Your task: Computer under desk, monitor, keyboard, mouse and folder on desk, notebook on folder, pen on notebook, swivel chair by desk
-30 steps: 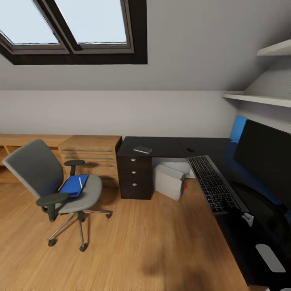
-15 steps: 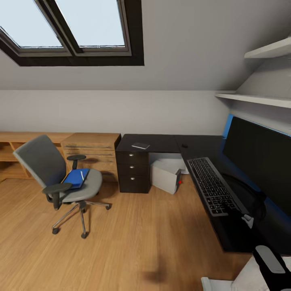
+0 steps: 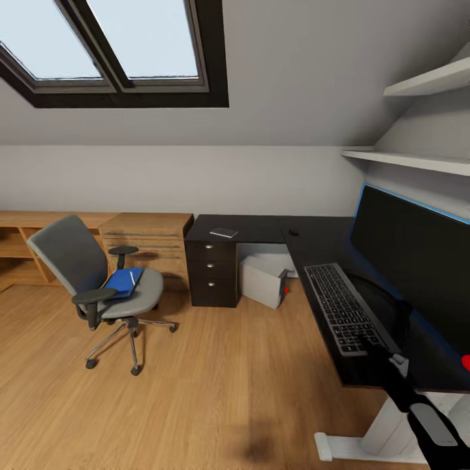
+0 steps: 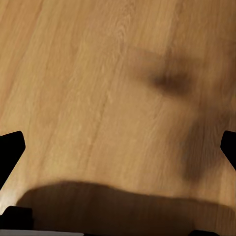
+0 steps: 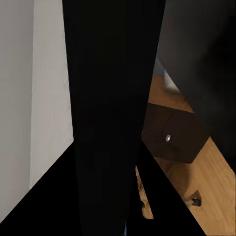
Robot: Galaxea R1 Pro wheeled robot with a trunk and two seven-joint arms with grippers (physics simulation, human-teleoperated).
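Blue folder (image 3: 124, 281) and white pen (image 3: 132, 278) lie on the grey chair (image 3: 98, 277); keyboard (image 3: 343, 307) is held in my right gripper above the black desk (image 3: 261, 230), in front of the monitor.

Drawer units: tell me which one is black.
The desk's three-drawer unit with round silver knobs is black; the drawer unit to its left is light wood.

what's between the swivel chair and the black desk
Head view: the light wooden drawer unit stands between the swivel chair and the desk, with bare wood floor in front.
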